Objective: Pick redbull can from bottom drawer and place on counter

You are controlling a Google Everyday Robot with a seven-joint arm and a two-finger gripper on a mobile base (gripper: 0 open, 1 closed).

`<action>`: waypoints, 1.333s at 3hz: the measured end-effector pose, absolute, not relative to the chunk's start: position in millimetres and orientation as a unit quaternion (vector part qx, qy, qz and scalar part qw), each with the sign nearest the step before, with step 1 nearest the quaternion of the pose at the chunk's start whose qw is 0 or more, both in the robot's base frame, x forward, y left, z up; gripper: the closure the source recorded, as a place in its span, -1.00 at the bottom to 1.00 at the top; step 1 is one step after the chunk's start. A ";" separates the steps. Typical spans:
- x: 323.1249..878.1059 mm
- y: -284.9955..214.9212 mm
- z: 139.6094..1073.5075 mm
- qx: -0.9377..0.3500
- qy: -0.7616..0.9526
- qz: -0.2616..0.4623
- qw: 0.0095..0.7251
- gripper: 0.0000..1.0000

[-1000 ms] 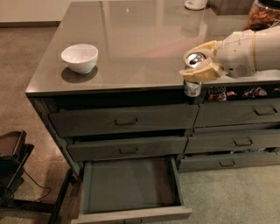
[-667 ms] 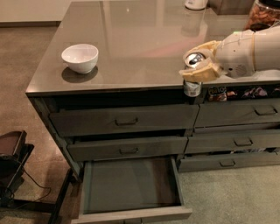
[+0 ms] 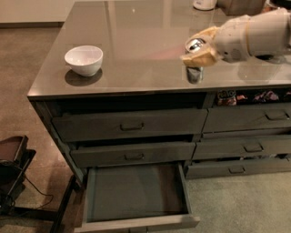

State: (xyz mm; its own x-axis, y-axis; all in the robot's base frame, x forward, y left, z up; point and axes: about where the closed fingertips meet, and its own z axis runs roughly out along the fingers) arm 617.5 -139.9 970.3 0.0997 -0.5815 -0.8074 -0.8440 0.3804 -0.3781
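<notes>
The redbull can (image 3: 195,46), slim and silver with a shiny round top, is held upright in my gripper (image 3: 197,51), whose tan fingers (image 3: 200,57) are shut around its upper part. The can is over the counter (image 3: 136,41) near its front edge, right of the middle; I cannot tell whether its base touches the top. My white arm reaches in from the right. The bottom drawer (image 3: 136,193) is pulled out at the lower left of the unit, and its floor is bare.
A white bowl (image 3: 83,59) stands on the counter's left part. A white object (image 3: 204,4) stands at the counter's far edge. The top right drawer (image 3: 245,98) is ajar with packets inside. A black object (image 3: 11,170) with a cable sits on the floor at the left.
My gripper has carried the can back from the counter's front edge to over the countertop. The bowl and drawers have not moved.
</notes>
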 end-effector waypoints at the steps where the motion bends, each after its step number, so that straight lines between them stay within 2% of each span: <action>1: 670.8 -128.7 987.5 -0.533 0.658 0.124 0.517 1.00; 2: 719.9 -120.5 1001.3 -0.501 0.661 0.129 0.543 1.00; 4: 766.9 -117.6 1001.3 -0.409 0.682 0.159 0.584 1.00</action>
